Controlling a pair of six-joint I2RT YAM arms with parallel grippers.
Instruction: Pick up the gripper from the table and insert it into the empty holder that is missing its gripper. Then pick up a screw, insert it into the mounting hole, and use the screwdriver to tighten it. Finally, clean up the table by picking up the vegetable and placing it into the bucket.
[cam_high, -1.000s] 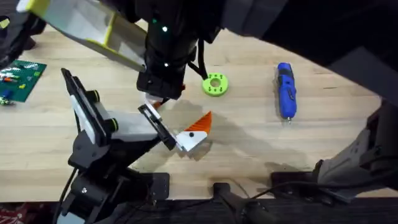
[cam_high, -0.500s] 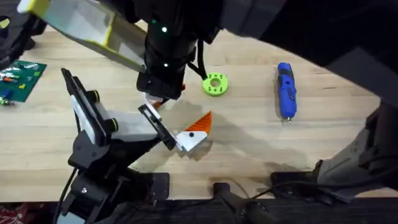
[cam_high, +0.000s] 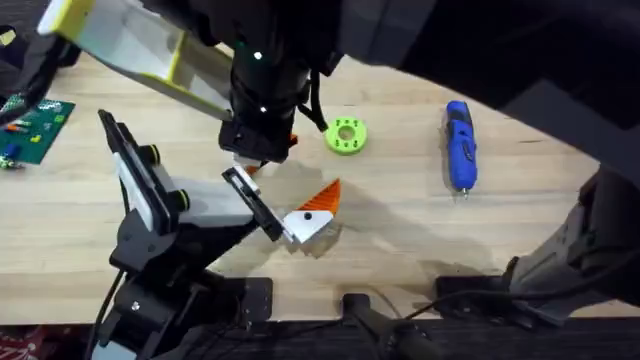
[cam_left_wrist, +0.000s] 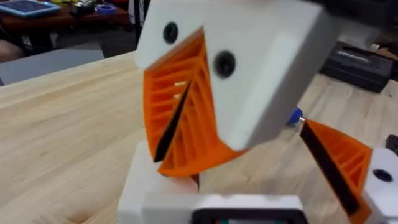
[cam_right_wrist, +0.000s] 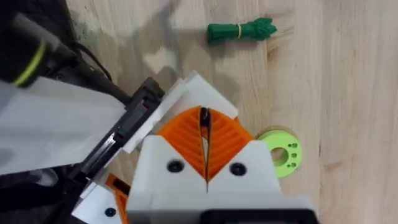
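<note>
The right end effector (cam_right_wrist: 204, 152), orange pads pressed together on the small white block with ribbed orange tip (cam_high: 247, 166), hangs just above the narrow black rail holder (cam_high: 252, 203). The rail's long axis runs diagonally across the wooden worktop (cam_high: 400, 210), directly beneath. The left end effector is open.

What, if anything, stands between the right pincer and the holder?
The small white block with the orange tip. The right pincer hangs close beside the holder, the black rail, with that block between them. The lime ring lies clear of that gap.
</note>
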